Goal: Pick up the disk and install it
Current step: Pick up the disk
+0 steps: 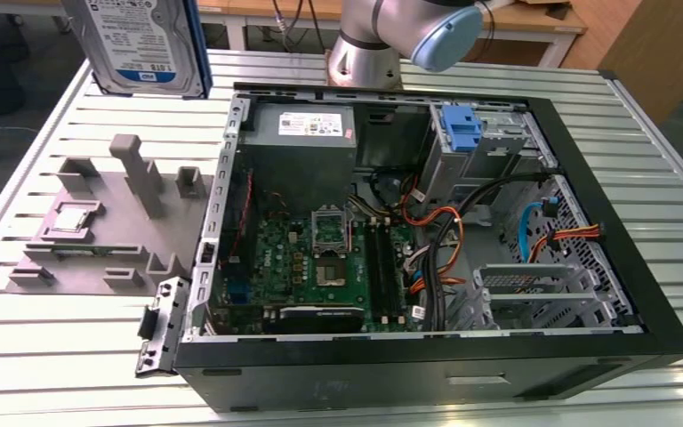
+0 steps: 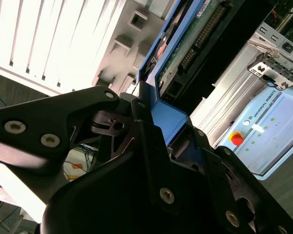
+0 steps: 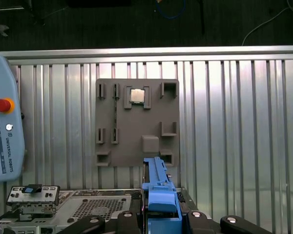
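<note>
While arm (image 1: 395, 36) hangs high abv fixture (image 1: 92, 231), fingers (image 2: 149, 141) clamp disk (image 1: 146, 44) upright by rail (image 3: 161, 195).

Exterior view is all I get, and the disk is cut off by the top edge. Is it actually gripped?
Observer: Yes. In the second wrist view the gripper is shut on the blue rail of the disk.
Operator: I see only the label side. What is on the back?
Observer: A bare green circuit board with a row of connector pins.
Operator: Anything off my frame?
Observer: In the first wrist view a teach pendant with a red button sits to one side of the grey fixture, apart from it.
</note>
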Controlling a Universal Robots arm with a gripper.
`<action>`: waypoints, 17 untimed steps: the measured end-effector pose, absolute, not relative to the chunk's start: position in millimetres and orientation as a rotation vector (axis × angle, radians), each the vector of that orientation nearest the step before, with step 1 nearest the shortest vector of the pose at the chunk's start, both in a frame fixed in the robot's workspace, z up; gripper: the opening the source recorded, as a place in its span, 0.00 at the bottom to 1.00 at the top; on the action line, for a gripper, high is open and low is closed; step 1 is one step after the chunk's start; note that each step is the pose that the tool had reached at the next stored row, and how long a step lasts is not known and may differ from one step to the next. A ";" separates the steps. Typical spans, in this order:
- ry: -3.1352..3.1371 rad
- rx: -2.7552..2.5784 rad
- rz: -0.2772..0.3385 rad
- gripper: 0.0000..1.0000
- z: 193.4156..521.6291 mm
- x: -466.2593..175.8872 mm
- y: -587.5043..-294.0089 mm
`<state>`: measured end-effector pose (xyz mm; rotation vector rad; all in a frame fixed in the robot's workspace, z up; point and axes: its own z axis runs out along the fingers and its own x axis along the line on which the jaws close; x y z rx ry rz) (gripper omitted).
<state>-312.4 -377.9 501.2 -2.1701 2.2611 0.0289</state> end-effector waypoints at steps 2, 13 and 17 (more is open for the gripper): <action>2.261 -2.170 0.029 0.37 501.1 -311.9 -377.9; 2.261 -2.170 0.029 0.37 501.1 -309.1 -377.9; 2.261 -2.170 0.029 0.37 501.1 -308.2 -377.9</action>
